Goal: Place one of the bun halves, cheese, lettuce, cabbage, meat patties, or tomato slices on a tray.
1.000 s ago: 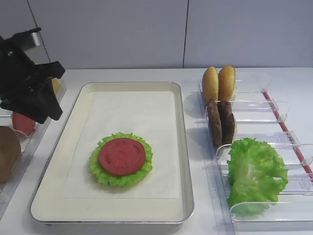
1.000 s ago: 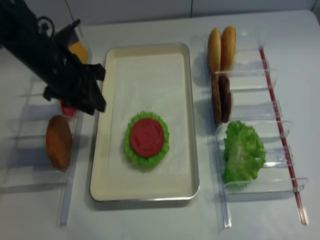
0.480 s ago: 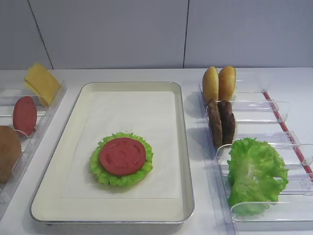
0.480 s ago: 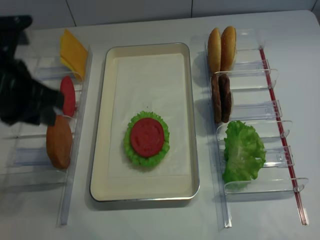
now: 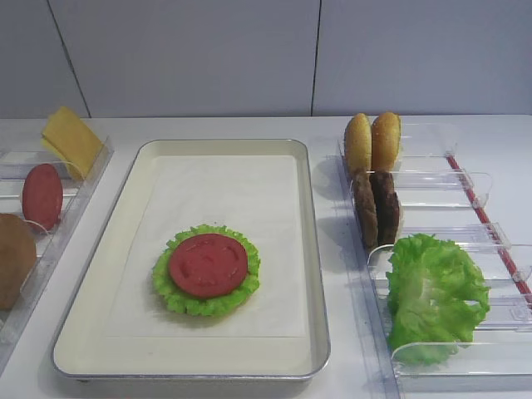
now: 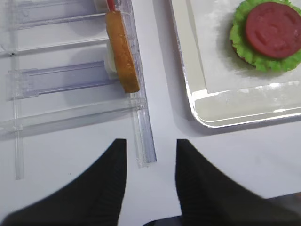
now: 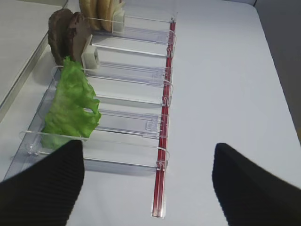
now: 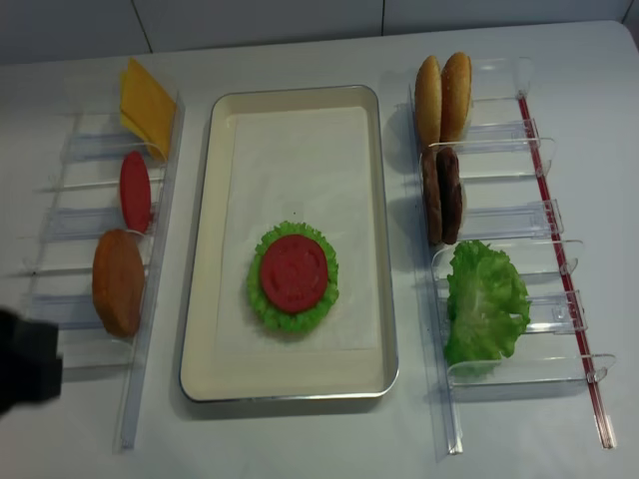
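1. Found the left claw (image 6: pixel 150 143) withdrawn from above the left-hand holders, where it hung a second earlier, to the near left corner of the table. Saw only a dark blur of its arm (image 8: pixel 25 369) there from overhead.
2. Saw its fingers apart and gripping nothing in the left wrist view, above bare table between the left holder rail and the near left corner of the tray (image 5: pixel 314 249).
3. Saw the right claw (image 7: pixel 148 146) spread wide and carrying nothing, over the near end of the right-hand holders.
4. Found one tomato slice (image 5: pixel 208 264) lying flat on a lettuce leaf (image 5: pixel 170 295) on the tray's paper, nearer the near edge.
5. Judged this placement finished: slice set down, claw clear, and the left holders back in plain sight.
6. Counted two tomato slices: that one, plus a spare (image 5: pixel 41 195) upright in the left holders.
7. Counted two bun halves upright at the far end of the right holders, and one (image 5: pixel 12 258) breaded patty in the left holders.
8. Counted two meat patties (image 5: pixel 376 206) on edge, just nearer than the two buns.
9. Counted one cheese slice (image 5: pixel 71 141) at the far end of the left holders.
10. Could not count the leaves in the lettuce bunch (image 5: pixel 436 295) in the right holders.
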